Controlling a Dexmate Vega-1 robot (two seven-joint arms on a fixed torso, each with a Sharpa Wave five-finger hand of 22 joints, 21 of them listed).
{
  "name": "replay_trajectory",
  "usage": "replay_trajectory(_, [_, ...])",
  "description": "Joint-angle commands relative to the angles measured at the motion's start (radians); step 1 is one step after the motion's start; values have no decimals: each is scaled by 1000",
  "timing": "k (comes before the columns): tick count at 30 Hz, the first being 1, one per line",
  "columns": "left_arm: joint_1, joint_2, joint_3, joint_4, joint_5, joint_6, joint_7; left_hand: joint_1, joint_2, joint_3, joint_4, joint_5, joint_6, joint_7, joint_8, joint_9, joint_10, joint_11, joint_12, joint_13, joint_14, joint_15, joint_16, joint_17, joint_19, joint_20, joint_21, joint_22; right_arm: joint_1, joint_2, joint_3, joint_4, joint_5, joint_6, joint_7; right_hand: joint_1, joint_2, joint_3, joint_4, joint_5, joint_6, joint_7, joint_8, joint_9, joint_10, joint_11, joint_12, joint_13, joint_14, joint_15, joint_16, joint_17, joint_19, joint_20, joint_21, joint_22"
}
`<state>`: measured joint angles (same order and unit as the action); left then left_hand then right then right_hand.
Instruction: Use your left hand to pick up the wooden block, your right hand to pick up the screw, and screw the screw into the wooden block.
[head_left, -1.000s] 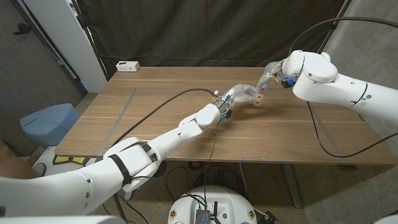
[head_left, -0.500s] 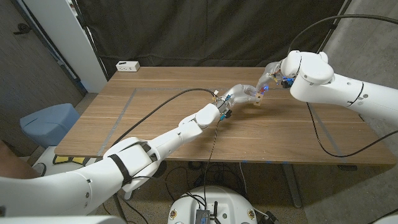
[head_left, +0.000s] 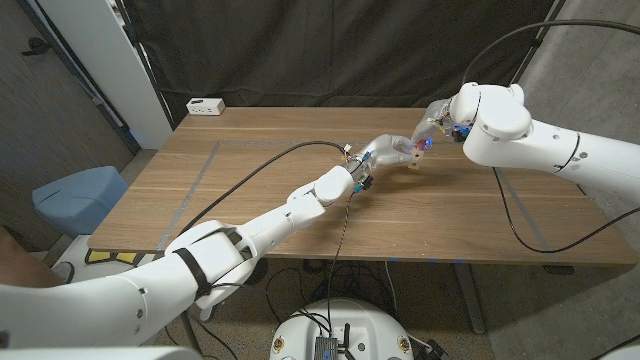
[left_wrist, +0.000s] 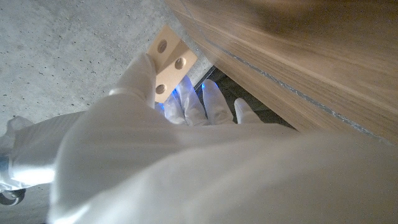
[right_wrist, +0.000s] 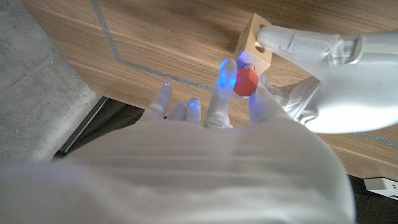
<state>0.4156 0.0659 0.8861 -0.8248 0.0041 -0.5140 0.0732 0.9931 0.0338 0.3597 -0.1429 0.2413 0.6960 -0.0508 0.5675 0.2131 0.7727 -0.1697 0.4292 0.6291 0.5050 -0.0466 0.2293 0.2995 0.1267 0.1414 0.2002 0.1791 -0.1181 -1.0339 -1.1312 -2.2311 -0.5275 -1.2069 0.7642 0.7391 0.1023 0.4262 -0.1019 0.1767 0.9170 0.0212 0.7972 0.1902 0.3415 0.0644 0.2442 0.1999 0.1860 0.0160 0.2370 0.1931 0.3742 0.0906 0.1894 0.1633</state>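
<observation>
A: State the current grip on each part.

B: The left robot hand (head_left: 392, 150) grips the wooden block (right_wrist: 254, 42) and holds it well above the counter (head_left: 250, 180). The right robot hand (head_left: 436, 122) pinches the screw (right_wrist: 246, 81) by its red head between its fingers (right_wrist: 225, 78). The screw tip meets the block face nearest the right robot hand.

A: Is the screw seated in a hole?

B: That cannot be confirmed. In the right wrist view the red head hides the point of entry. In the left wrist view three holes show on another face of the block.

A: List the likely faults from this position.

B: First, cross-threading: if the screw stands tilted to the hole, turning it will likely jam it. Second, slip: the pinch covers only the head, so a turn may roll the screw out of the fingers and drop it to the counter. Third, block rotation: the left robot hand holds the block near one end, so turning force from the right robot hand may twist the block in its grip.

A: Corrective measure?

B: Align the screw with the hole before turning, and keep the block held firmly.
</observation>
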Motion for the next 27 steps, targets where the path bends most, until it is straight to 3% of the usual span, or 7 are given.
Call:
replay_trajectory(1, [14, 9, 0, -29, 4, 17, -1, 1, 35, 2, 0, 10, 106, -58, 10, 2, 51, -44, 45, 22, 5, -84, 0, 1, 2, 5, 2, 2, 8, 10, -33, -3, -54, -42, -2, -22, -2, -15, 3, -5, 30, -1, -2, -1, 25, -5, 8, 1, 24, -3, 10, 3, 18, 2, 6, 3])
replay_trajectory(8, [20, 12, -1, -42, 6, 24, 4, -2, 43, 5, 2, 16, 96, -56, 6, 3, 41, -41, 43, 22, 3, -79, -2, 2, 1, 11, 2, 2, 26, 15, -65, -2, -84, -68, 0, -45, -8, -33, 4, -2, 73, 1, -6, -5, 57, -2, 11, 1, 52, -7, 13, 2, 41, 2, 9, 3])
replay_trajectory(20, [13, 5, -1, -25, 6, 16, 4, -5, 39, 1, -2, 22, 107, -57, 10, 4, 51, -44, 48, 22, 6, -83, -2, 0, 1, 7, 2, 2, 59, 16, -105, 3, -100, -86, 21, -83, -38, -63, 10, -1, 80, 2, -20, -8, 67, 3, 6, 0, 61, -5, 8, 1, 48, 4, 6, 3])
replay_trajectory(27, [5, -3, 0, -3, 4, 7, 2, -5, 38, -1, -4, 25, 108, -60, 10, 4, 54, -44, 49, 21, 7, -83, -2, 0, 2, 6, 2, 2, 80, 16, -122, 9, -98, -81, 42, -140, -70, -101, 24, 8, 48, 5, -54, -8, 54, 7, -10, 0, 56, 14, -3, 2, 39, 7, -1, 4])
